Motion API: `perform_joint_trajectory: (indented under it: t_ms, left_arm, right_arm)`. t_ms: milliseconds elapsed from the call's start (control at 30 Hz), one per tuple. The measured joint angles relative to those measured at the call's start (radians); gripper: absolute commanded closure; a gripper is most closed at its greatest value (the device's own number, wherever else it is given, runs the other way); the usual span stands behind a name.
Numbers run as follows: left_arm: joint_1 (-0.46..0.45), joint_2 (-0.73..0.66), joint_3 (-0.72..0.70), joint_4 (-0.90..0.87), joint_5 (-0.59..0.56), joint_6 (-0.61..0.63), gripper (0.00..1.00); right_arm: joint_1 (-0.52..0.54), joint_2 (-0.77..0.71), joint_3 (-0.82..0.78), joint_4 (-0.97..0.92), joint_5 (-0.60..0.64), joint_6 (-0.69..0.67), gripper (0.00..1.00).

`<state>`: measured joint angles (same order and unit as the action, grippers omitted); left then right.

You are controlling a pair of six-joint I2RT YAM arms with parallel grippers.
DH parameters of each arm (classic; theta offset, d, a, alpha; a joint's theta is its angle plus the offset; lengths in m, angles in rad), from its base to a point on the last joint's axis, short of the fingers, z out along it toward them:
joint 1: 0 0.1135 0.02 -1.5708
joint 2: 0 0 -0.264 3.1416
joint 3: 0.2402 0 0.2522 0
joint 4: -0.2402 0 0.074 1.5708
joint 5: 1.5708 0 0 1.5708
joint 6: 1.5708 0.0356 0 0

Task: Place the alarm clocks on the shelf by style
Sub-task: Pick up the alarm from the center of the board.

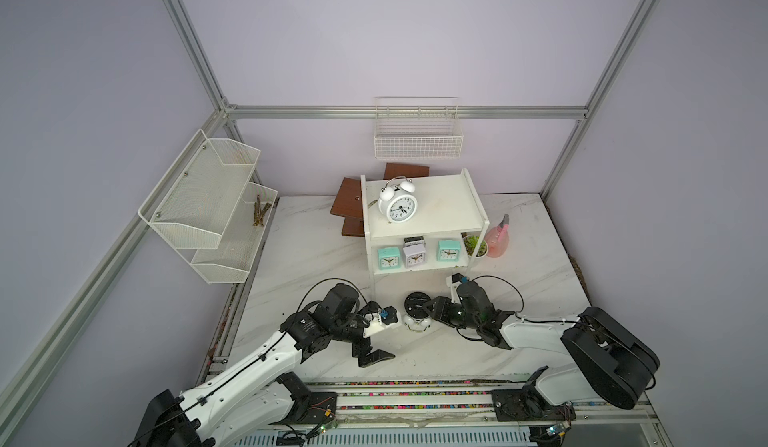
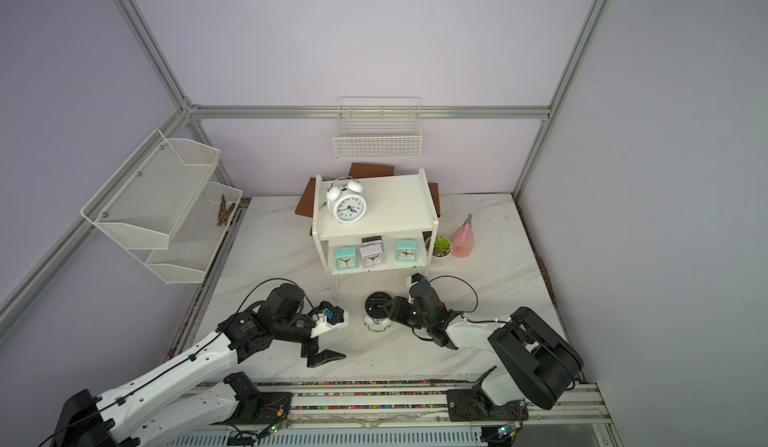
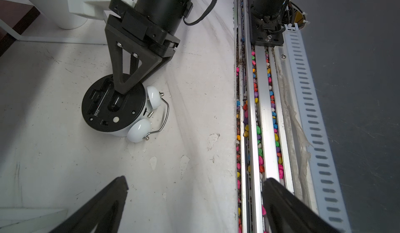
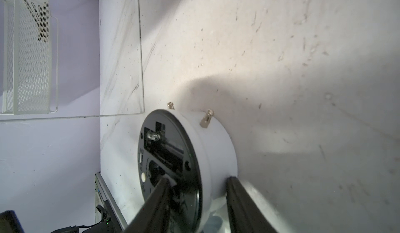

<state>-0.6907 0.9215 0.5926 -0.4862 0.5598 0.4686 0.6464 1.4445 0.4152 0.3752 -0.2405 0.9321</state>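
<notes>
Right tool straddles the face-down twin-bell clock, back to rim, on the worktop just before the shelf; left tool hangs open. Pickup step, seemingly; next, lift, upright it, join its twin on top.

Our left arm stretches low, its left gripper spread wide with nothing between the fingers. Our right gripper is partly closed. One finger rests on the twin-bell clock and the other sits beside its rim; we cannot tell whether the clock is gripped.
</notes>
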Motion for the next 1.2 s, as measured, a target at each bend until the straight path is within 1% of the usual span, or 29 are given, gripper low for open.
perform_joint_trajectory:
  t_ms: [100,200,400,633,733,967,1200]
  left_arm:
    - [0.0,-0.004,0.0,0.0,0.0,0.0,0.0]
    - [0.0,-0.005,0.0,0.0,0.0,0.0,0.0]
    - [0.0,-0.007,-0.001,0.0,0.0,0.007,0.0]
    - [0.0,-0.018,-0.002,0.0,0.0,0.007,0.0]
    - [0.0,-0.021,-0.002,0.0,0.0,0.007,0.0]
    - [0.0,-0.023,-0.002,0.0,0.0,0.005,0.0]
    - [0.0,-0.002,0.002,0.003,0.0,-0.04,0.0]
  right_arm:
    - [0.0,0.002,0.01,-0.018,0.015,-0.005,0.48]
    - [0.0,0.009,0.021,-0.04,0.026,-0.011,0.47]
    - [0.013,0.014,0.027,-0.043,0.048,-0.006,0.51]
    - [0.023,0.015,0.039,-0.031,0.076,0.005,0.65]
    - [0.024,0.012,0.044,-0.031,0.088,0.001,0.69]
    - [0.024,-0.027,0.043,-0.088,0.095,-0.045,0.75]
    - [0.024,-0.132,-0.015,-0.148,0.083,-0.101,0.77]
